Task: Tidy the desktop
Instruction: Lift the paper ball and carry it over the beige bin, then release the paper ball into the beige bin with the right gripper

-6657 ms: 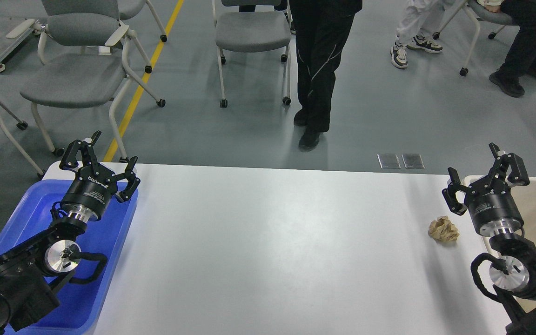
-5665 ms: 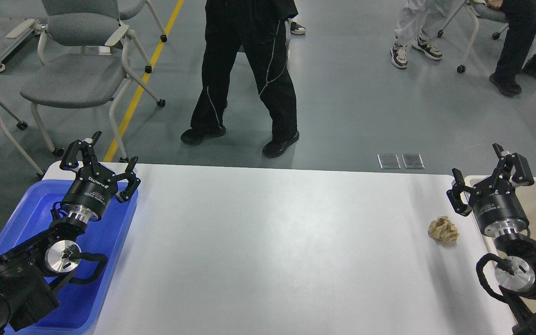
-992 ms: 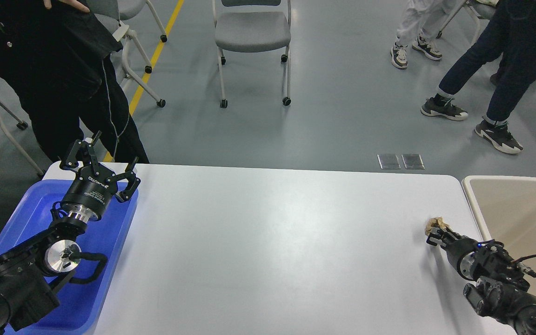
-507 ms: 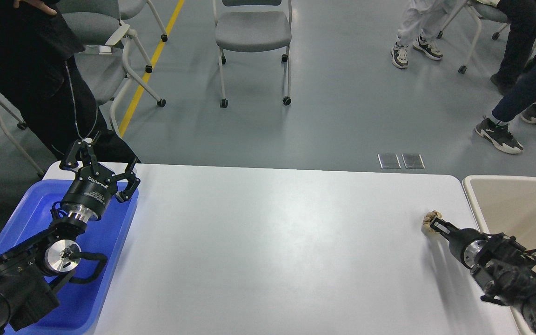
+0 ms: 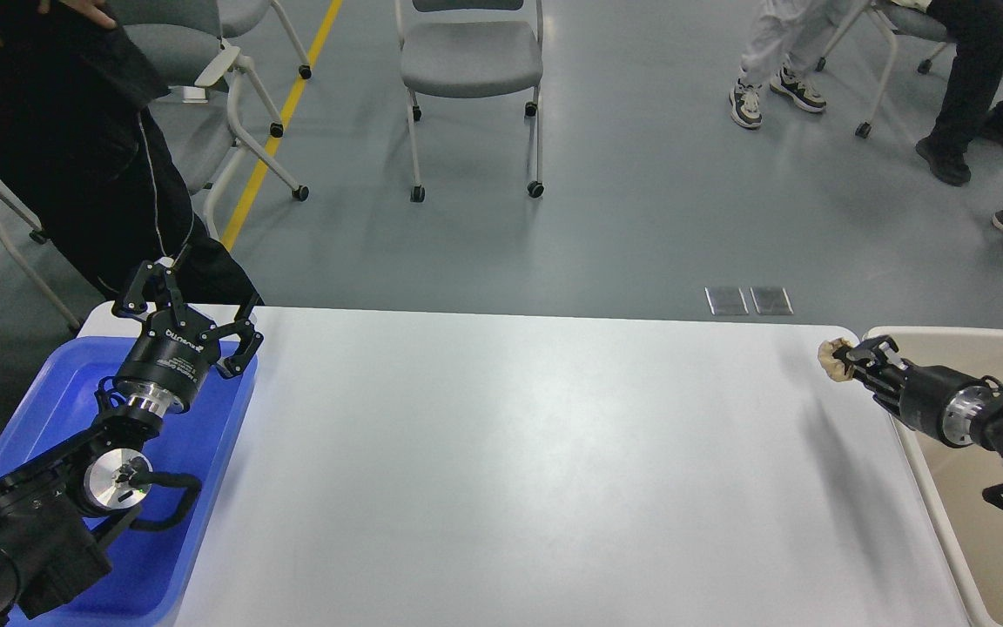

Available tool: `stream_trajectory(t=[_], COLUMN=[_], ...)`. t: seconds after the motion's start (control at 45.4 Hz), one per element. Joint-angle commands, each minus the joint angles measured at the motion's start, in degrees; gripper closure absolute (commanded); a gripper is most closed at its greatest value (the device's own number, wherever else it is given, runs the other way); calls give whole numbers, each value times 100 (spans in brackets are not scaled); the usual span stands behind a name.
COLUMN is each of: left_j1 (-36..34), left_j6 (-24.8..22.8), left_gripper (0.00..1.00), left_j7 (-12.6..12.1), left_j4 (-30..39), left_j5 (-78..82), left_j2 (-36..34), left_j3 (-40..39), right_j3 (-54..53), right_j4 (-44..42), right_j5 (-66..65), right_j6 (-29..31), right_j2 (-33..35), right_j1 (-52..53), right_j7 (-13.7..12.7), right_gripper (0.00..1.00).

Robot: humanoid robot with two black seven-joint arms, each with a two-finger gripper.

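The left arm comes in from the lower-left corner, its thick black links rising to a silver wrist joint with a looped cable beside it, then a black cylindrical wrist. The left claw (image 5: 192, 300) points up and away, its two linked fingers spread wide with nothing between them. The right arm enters from the right edge and stretches leftward, nearly level, its silver wrist ring showing behind a black cylinder. The right claw (image 5: 850, 359) points left, fingers drawn together around a small crumpled beige paper wad (image 5: 833, 358), which sticks out beyond the fingertips. A dark shadow of this arm falls on the bench (image 5: 510, 470) beneath it.
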State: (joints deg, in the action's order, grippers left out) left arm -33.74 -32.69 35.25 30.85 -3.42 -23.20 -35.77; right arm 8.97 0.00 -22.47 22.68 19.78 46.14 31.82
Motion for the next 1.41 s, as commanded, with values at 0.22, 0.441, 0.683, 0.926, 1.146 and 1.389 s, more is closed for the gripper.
stream_trajectory(t=[0.22, 0.441, 0.683, 0.926, 1.146, 1.389], left_j1=[-1, -1, 8, -1, 8, 8], left_j6=[-10, -1, -1, -1, -1, -1], left_gripper=[2, 2, 2, 2, 2, 2], left_j7=[-10, -10, -10, -10, -1, -1], left_j4=[18, 18, 9, 9, 9, 9], left_j5=[-1, -1, -10, -10, -10, -10], left_j2=[0, 0, 0, 0, 0, 0], left_j3=[0, -9, -9, -9, -9, -9], right_j3=[-632, -1098, -2574, -4402, -6449, -8920], right_j4=[0, 411, 2178, 2733, 3330, 3375], right_j5=[182, 243, 208, 129, -274, -1531], right_j6=[975, 1186, 879, 624, 466, 167], right_j2=[650, 1220, 2723, 3093, 3006, 2233], right_j1=[316, 352, -17, -816, -1616, -2302], right_j7=[237, 237, 123, -386, -887, -1353], right_gripper=[100, 100, 100, 100, 100, 100])
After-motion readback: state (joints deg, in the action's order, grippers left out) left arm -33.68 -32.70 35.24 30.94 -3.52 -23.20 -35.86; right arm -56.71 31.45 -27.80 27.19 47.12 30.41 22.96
